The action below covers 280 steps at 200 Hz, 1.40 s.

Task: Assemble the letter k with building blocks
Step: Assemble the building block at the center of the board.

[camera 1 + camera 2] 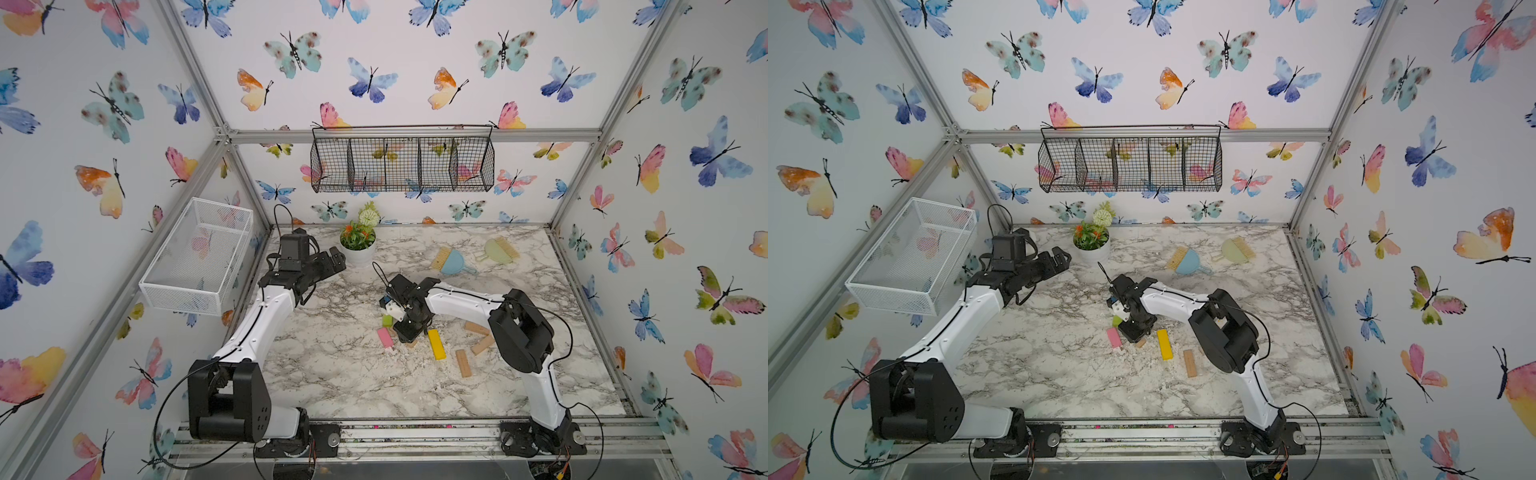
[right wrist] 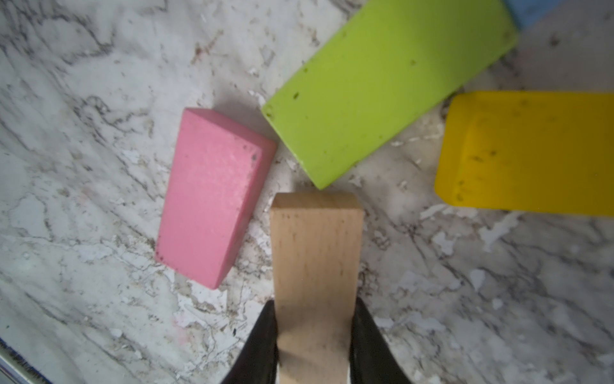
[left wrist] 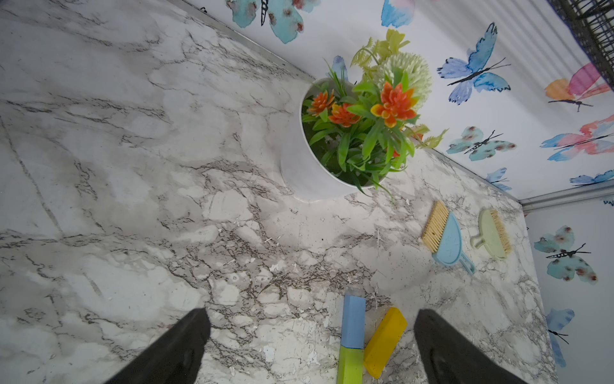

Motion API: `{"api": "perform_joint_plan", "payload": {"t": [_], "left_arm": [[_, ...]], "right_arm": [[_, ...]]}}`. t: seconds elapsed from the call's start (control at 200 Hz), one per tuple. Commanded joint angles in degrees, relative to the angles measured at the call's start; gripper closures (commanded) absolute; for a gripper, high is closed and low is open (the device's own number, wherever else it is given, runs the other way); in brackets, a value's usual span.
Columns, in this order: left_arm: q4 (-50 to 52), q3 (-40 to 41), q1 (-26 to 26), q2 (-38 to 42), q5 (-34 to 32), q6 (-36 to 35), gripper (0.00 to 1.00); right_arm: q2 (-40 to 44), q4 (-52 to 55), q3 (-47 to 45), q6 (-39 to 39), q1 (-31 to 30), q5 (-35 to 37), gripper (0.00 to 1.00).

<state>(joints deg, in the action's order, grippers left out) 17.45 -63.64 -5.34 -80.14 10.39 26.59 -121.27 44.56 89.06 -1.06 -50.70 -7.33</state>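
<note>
Right claw point(image 2: 314, 304) pinches a plain tan wooden bar point(image 2: 315, 249). Its free end sits just beside a corner of the flat lime-green wooden bar point(image 2: 382, 89), with the pink wooden bar point(image 2: 212, 199) alongside. Left claw point(image 3: 312, 317) is spread, empty. Best approach: seat the bar flat on the marble tabletop point(image 2: 99, 299) before letting go, and avoid nudging its neighbours.

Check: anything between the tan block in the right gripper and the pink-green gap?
Nothing visible lies in the gap. The tan block, clamped in the right gripper, points at it; a corner of the green block sits close to its tip.
</note>
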Motion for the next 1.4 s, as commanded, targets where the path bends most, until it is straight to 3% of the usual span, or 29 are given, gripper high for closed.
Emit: {"api": "perform_joint_plan", "payload": {"t": [0.0,0.425,0.836,1.176,1.397], "left_arm": [[0.83,-0.96,0.2,-0.35,0.33,-0.83,0.0],[0.83,-0.96,0.24,-0.31,0.4,-0.84,0.0],[0.83,-0.79,0.19,-0.45,0.77,-0.92,0.0],[0.92,2.48,-0.18,2.0,3.45,-1.12,0.02],[0.83,10.78,-7.09,8.9,-0.28,0.49,0.01]], "right_arm": [[-1.33,3.69,-2.39,-1.26,0.98,2.41,0.98],[-3.01,4.21,-1.29,-2.63,1.56,1.53,0.98],[-3.24,4.31,-0.64,-4.11,1.57,1.53,0.57],[-0.17,2.63,-0.6,-6.55,1.97,0.55,0.49],[14.59,-7.82,-5.71,-13.05,4.98,3.25,0.43]]}}
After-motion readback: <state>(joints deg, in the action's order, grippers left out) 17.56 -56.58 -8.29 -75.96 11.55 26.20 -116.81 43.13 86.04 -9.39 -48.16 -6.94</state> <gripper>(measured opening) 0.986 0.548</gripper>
